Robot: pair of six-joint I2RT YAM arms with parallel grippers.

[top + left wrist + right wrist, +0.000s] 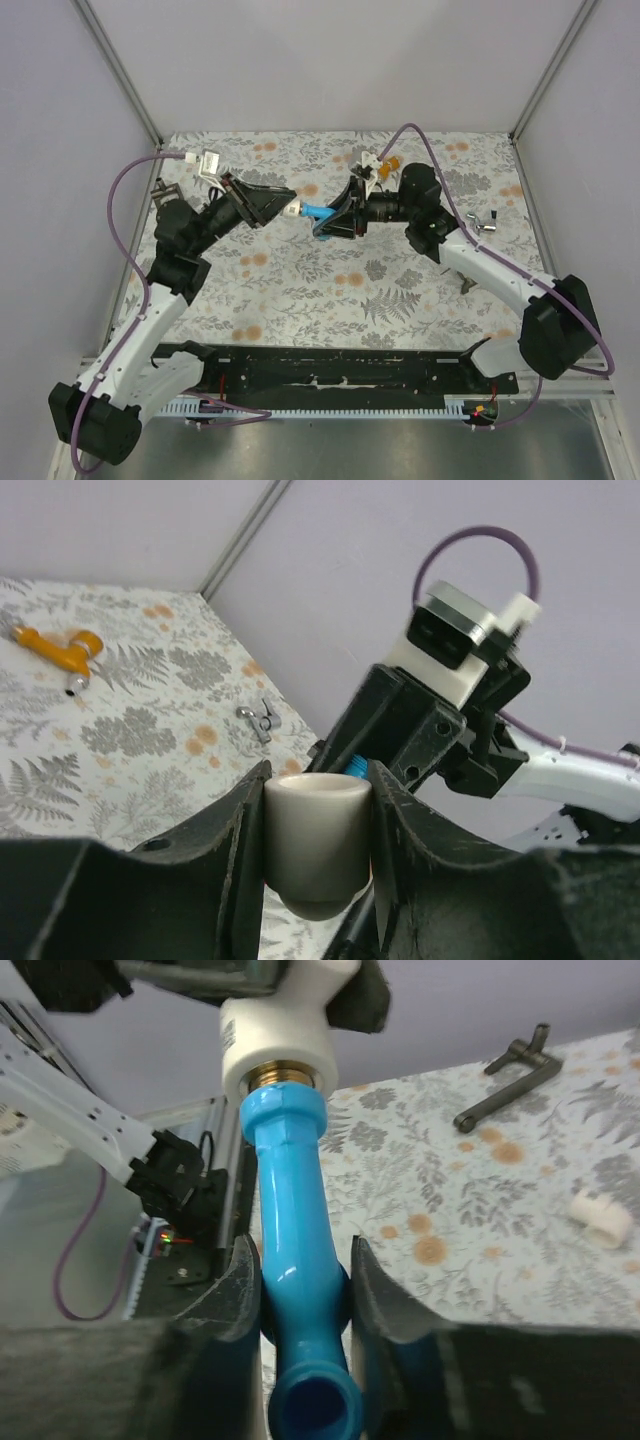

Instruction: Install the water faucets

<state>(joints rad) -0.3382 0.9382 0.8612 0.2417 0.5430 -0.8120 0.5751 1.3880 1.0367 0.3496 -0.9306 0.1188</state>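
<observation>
The blue faucet (318, 212) is held in mid-air over the table's middle, with my right gripper (338, 217) shut on its body. In the right wrist view the blue faucet (294, 1230) runs up between the fingers (236, 1290) to a brass thread that meets a white fitting (278, 1038). My left gripper (280, 206) is shut on that white fitting (318, 830), facing the right gripper. A sliver of blue (356, 767) shows behind the fitting. The orange faucet (391, 162) lies on the table at the back; it also shows in the left wrist view (60, 651).
A dark metal lever (505, 1078) and a loose white fitting (600, 1218) lie on the floral table (300, 290). A small metal piece (487, 222) sits at the right and another (258, 721) shows in the left wrist view. Purple walls stand close around.
</observation>
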